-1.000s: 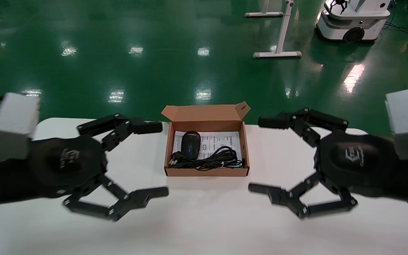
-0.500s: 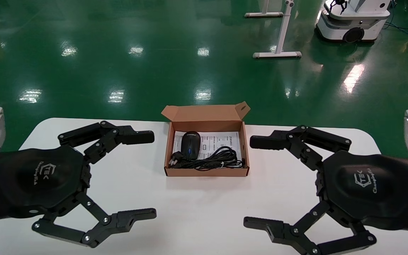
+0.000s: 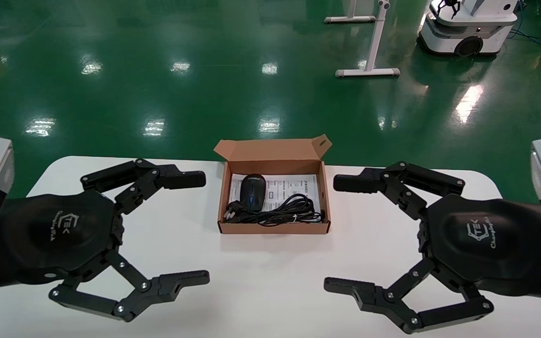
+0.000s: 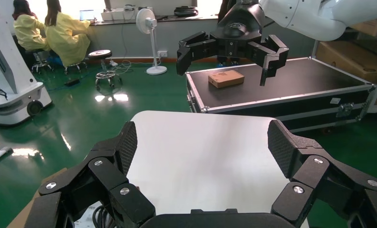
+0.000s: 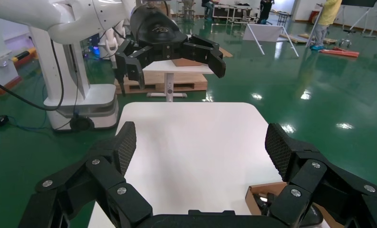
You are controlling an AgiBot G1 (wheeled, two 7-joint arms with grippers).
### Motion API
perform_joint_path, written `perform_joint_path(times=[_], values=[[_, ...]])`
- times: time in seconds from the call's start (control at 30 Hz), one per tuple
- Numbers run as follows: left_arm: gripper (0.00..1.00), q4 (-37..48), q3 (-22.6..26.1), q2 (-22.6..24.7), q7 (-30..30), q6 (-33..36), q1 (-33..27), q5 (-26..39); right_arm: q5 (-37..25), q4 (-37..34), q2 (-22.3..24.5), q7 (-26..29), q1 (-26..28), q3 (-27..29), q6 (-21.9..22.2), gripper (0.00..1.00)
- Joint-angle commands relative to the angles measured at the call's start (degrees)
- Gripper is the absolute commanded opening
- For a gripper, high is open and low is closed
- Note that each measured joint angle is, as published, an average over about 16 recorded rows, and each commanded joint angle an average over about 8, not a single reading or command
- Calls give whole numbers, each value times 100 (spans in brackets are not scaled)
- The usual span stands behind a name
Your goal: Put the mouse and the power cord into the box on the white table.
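The brown cardboard box stands open at the far middle of the white table, its flap lid upright. Inside lie the black mouse with a blue wheel and the coiled black power cord, its plug at the left end. My left gripper hovers open to the left of the box, nothing between its fingers. My right gripper hovers open to the box's right, also empty. The right wrist view catches a corner of the box beside the open right gripper. The left wrist view has the left gripper open over bare table.
Green floor surrounds the table. A white wheeled robot and white stand legs are far behind it. The left wrist view shows a black flight case beyond the table's end.
Both open grippers have moved toward the table's near edge, the left one also outward, then settled. The mouse and cord in the box have not moved.
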Motion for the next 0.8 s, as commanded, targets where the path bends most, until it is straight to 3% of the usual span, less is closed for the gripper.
perform_joint_path(times=[0.03, 0.8], values=[[100, 8, 5, 5, 2, -2, -5, 5, -9, -12, -3, -7, 9, -5, 0, 100], [100, 35, 23, 20, 9, -11, -23, 23, -36, -49, -13, -25, 38, -20, 5, 100]])
